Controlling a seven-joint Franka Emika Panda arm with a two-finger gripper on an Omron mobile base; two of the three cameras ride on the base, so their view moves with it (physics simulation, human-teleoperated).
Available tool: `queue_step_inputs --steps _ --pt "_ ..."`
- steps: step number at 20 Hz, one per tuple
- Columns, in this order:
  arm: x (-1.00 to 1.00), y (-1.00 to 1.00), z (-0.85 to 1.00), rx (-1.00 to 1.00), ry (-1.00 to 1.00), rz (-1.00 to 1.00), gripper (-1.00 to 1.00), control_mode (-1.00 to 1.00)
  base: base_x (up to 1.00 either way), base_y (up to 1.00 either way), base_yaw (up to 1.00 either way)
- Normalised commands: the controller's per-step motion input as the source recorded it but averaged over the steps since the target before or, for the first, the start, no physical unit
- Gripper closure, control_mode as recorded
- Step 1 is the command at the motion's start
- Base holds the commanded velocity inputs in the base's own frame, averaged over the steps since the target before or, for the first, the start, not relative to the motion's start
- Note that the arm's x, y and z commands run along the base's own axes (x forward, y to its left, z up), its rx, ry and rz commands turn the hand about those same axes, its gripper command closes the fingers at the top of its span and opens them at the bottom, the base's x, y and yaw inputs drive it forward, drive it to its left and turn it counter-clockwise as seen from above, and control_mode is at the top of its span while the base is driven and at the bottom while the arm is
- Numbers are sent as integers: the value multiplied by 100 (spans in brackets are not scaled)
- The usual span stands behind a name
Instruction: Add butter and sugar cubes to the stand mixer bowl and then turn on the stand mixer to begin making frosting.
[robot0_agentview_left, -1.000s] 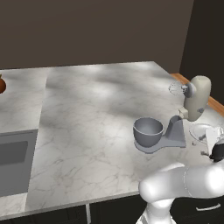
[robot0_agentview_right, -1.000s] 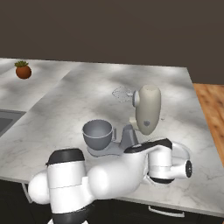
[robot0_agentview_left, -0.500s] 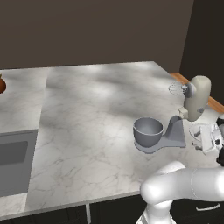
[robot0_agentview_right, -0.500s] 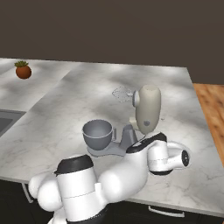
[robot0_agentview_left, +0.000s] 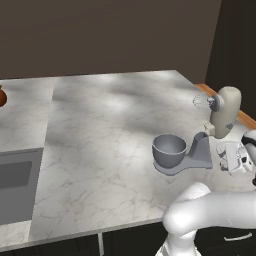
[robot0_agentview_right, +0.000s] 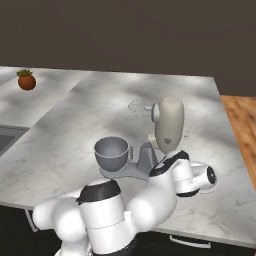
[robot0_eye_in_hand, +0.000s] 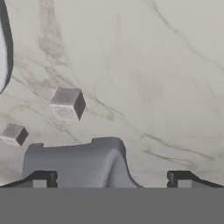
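Observation:
The stand mixer (robot0_agentview_left: 224, 113) stands at the counter's right end, its cream head (robot0_agentview_right: 169, 124) tilted up with the whisk (robot0_agentview_right: 139, 106) in the air. The grey stand mixer bowl (robot0_agentview_left: 169, 150) (robot0_agentview_right: 111, 152) sits on the mixer's base. My gripper (robot0_agentview_left: 231, 161) hovers just right of the mixer, low over the counter. In the hand view its fingertips (robot0_eye_in_hand: 43, 179) stand wide apart around nothing, so the gripper (robot0_eye_in_hand: 113, 180) is open. Two sugar cubes (robot0_eye_in_hand: 67, 103) (robot0_eye_in_hand: 14, 134) lie on the marble beyond a grey part of the mixer (robot0_eye_in_hand: 78, 162). The butter is out of view.
A curved white plate edge (robot0_eye_in_hand: 2, 52) shows at the hand view's left. A sink (robot0_agentview_left: 15, 182) is set into the counter at the far left. A small potted plant (robot0_agentview_right: 26, 80) stands at the back left. A wooden floor (robot0_agentview_right: 242, 125) lies past the counter's right edge.
My hand has swung up and a little left, closer to the mixer's base. The gripper has stayed open. The mixer and bowl have not moved.

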Motion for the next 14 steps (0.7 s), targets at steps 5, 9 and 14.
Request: queue_step_inputs --steps 5,9,14 --pt "11 -20 -18 0 5 0 -100 -100 0 0 0" --pt "12 -18 -16 0 3 0 -100 -100 0 0 0" --pt "11 -14 -16 0 1 0 -100 -100 0 0 0"
